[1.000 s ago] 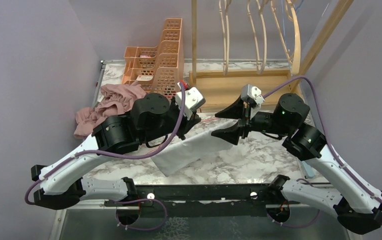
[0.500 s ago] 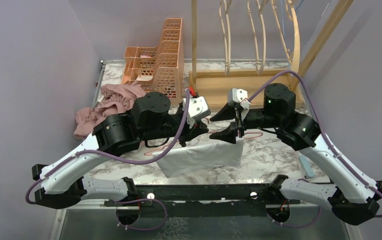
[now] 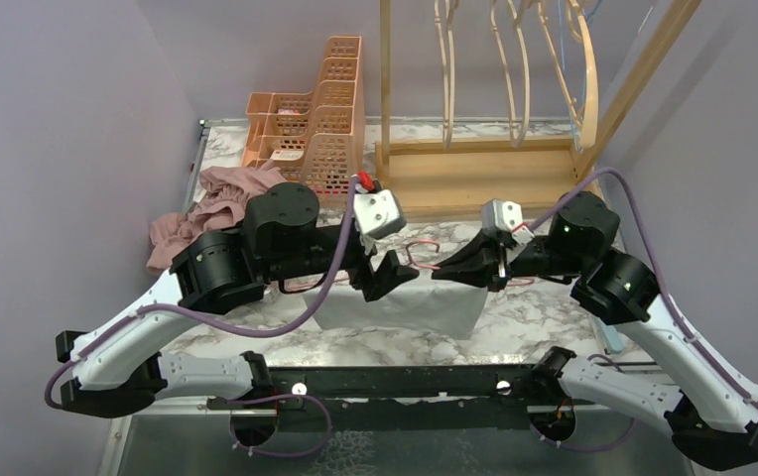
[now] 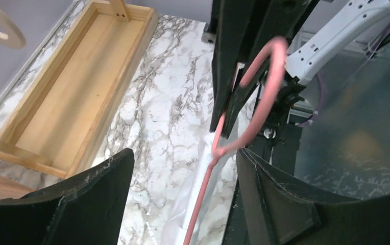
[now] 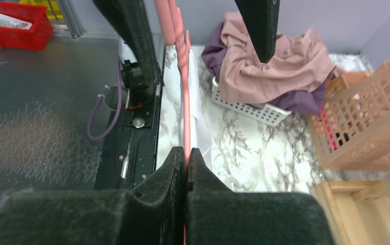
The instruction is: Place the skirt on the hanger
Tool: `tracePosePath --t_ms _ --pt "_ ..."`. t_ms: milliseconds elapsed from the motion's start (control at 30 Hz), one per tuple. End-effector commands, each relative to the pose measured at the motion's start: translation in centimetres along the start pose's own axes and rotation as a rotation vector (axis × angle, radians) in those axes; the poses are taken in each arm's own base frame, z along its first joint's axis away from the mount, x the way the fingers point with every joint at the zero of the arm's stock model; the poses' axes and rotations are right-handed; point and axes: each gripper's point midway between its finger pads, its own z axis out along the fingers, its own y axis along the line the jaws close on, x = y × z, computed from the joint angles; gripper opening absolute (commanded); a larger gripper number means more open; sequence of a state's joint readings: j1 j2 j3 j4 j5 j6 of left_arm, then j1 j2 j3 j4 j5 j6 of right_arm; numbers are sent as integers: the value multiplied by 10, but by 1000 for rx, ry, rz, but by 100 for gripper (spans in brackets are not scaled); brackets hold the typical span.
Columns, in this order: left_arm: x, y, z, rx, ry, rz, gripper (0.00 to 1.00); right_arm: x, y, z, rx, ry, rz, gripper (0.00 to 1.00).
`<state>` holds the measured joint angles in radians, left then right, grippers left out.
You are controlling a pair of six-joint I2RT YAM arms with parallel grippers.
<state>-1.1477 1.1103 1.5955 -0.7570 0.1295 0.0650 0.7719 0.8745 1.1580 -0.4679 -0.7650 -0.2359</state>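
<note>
Top external view, nearest first: white skirt (image 3: 410,305) hangs as a flat sheet just beyond the arm bases, above the marble table (image 3: 554,307), its upper edge carried along the pink hanger (image 5: 186,102). Right wrist view: right gripper (image 5: 186,152) is pressed together, pinching the hanger wire. Left gripper (image 3: 387,276) is spread, beside the hanger w/o touching it. Farther back: pink clothes pile (image 3: 221,203), orange basket (image 3: 320,119), wooden rack (image 3: 474,169).

Status (est.): skirt appears mounted on the hanger, so the main step looks done. Remaining, approx.: confirm the seating is even, then set down or hang up. Far end of the hanger is hidden; cannot verify.
</note>
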Motion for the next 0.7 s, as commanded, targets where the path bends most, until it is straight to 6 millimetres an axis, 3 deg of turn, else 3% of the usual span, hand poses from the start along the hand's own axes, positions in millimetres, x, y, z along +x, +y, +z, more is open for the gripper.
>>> tracePosePath --t_ms 0,133,300,500,600,667 --pt "-12 3 -23 -37 -82 4 79 -43 12 -13 -21 -133 -121 1" --pt "0 -8 -46 0 -105 -3 85 -48 29 -22 -72 -141 -115 1" --pt "6 -31 -71 98 -140 -67 80 -58 32 -29 -62 -150 -126 1" --pt "45 -37 -61 108 -6 -171 67 -71 32 -34 -51 -156 -147 1" --pt "64 -27 -53 48 70 -186 65 -74 34 -36 -59 -153 -146 1" --pt "70 -25 -51 33 96 -184 58 -75 35 -38 -58 -151 -147 1"
